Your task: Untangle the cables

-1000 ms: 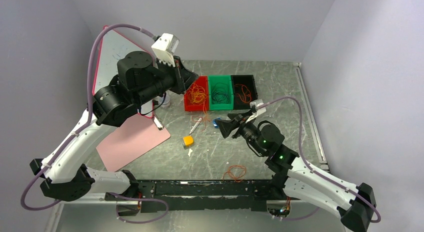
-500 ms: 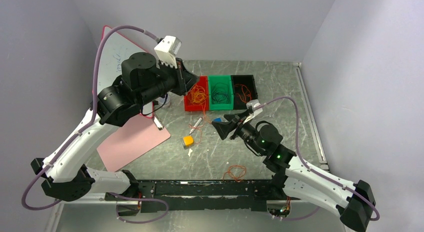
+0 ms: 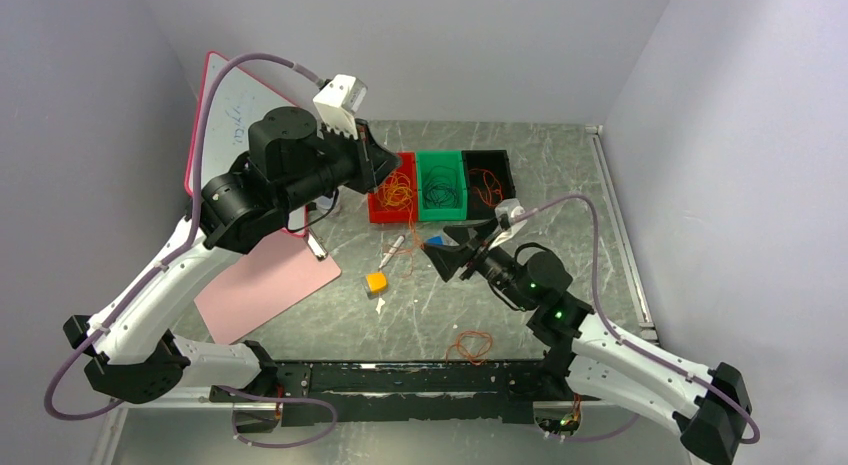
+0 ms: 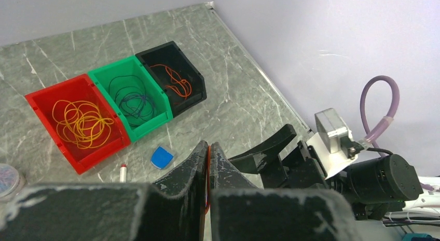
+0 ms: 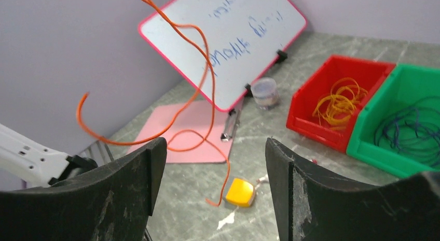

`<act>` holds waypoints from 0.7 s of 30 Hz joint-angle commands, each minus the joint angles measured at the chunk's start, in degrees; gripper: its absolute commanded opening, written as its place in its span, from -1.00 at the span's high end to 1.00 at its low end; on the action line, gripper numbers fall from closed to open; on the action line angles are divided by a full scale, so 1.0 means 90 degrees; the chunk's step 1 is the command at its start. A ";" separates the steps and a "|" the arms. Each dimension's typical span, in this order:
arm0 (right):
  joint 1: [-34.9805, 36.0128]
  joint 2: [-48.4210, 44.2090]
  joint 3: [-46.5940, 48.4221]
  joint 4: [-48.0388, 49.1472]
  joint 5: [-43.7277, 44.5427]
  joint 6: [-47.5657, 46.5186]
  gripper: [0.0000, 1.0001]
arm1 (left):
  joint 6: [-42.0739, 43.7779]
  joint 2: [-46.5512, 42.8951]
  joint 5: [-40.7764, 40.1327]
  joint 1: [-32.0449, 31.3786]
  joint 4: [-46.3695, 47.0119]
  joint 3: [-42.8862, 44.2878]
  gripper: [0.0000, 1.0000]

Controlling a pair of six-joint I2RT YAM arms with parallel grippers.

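1. Left gripper point(image 4: 208, 154), upper centre in the top view: jaws pinched on an orange strand point(image 5: 212, 90) that hangs down mid-frame.
2. Right gripper point(image 5: 214, 143), centre: jaws spread wide and holding nothing, strand dangling ahead of them.
3. Red bin point(image 4: 106, 147): yellow-orange coils point(image 4: 83, 122). Green bin point(image 4: 150, 124): dark coils point(image 4: 132, 98). Black bin point(image 4: 194, 96): red-orange coil point(image 4: 175, 81).
4. Loose orange coil point(image 3: 470, 343) on the table, lower centre.

Yellow-orange cables point(image 4: 83, 122) sit in the red bin point(image 4: 104, 152), dark purple cables point(image 4: 134, 96) in the green bin point(image 4: 150, 128) and red-orange cables point(image 4: 176, 83) in the black bin point(image 4: 189, 103), on a grey, white-veined tabletop point(image 3: 430, 305). Alongside are a pink sheet point(image 3: 265, 285), a yellow block point(image 5: 239, 192) and a pink-rimmed white board point(image 5: 233, 39) with blue writing. A loose red-orange cable point(image 5: 205, 70) hangs before it.
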 commanded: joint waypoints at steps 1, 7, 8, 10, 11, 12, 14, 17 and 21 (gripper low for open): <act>0.0029 -0.0288 0.0018 0.0823 -0.0260 -0.0211 -0.46 | -0.0033 -0.0016 0.0323 0.0036 0.0349 -0.0050 0.86; 0.0035 -0.0095 0.0623 0.0516 -0.0666 -0.0673 -0.45 | -0.0052 0.0000 0.0417 0.0033 0.0368 -0.0066 0.86; 0.0029 -0.0056 0.0740 0.0441 -0.0726 -0.0751 -0.45 | -0.0052 0.0009 0.0417 0.0033 0.0359 -0.0060 0.86; 0.0027 0.0014 0.0949 0.0272 -0.0798 -0.0949 -0.45 | -0.0042 0.0012 0.0407 0.0028 0.0356 -0.0054 0.86; 0.0029 0.0041 0.1084 0.0091 -0.0806 -0.1031 -0.45 | -0.0042 0.0012 0.0404 0.0035 0.0356 -0.0054 0.86; 0.0029 0.0060 0.1218 -0.0151 -0.0780 -0.1245 -0.45 | -0.0043 0.0009 0.0392 0.0031 0.0348 -0.0056 0.86; 0.0029 0.0068 0.1463 -0.0703 -0.0666 -0.1610 -0.44 | -0.0042 -0.0006 0.0362 0.0036 0.0346 -0.0073 0.86; 0.0028 -0.0099 0.1703 -0.1493 -0.0288 -0.2106 -0.44 | -0.0043 -0.0024 0.0319 0.0031 0.0346 -0.0084 0.86; 0.0029 -0.0385 0.1893 -0.2103 0.0147 -0.2356 -0.44 | -0.0023 -0.0022 0.0336 0.0036 0.0345 -0.0084 0.86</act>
